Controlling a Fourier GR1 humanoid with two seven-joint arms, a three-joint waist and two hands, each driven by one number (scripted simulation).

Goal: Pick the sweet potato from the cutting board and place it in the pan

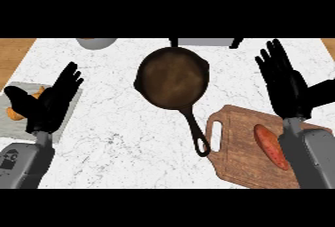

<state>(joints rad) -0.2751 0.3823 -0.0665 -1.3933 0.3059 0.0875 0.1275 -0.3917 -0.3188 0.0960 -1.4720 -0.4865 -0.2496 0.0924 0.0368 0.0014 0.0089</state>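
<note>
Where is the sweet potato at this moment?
In the head view, the sweet potato lies on the cutting board at the lower right, below and to the right of the pan.

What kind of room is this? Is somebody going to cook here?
It looks like a kitchen. There is a white marbled counter with a dark pan on it, and a wooden cutting board with a sweet potato lying on it.
</note>
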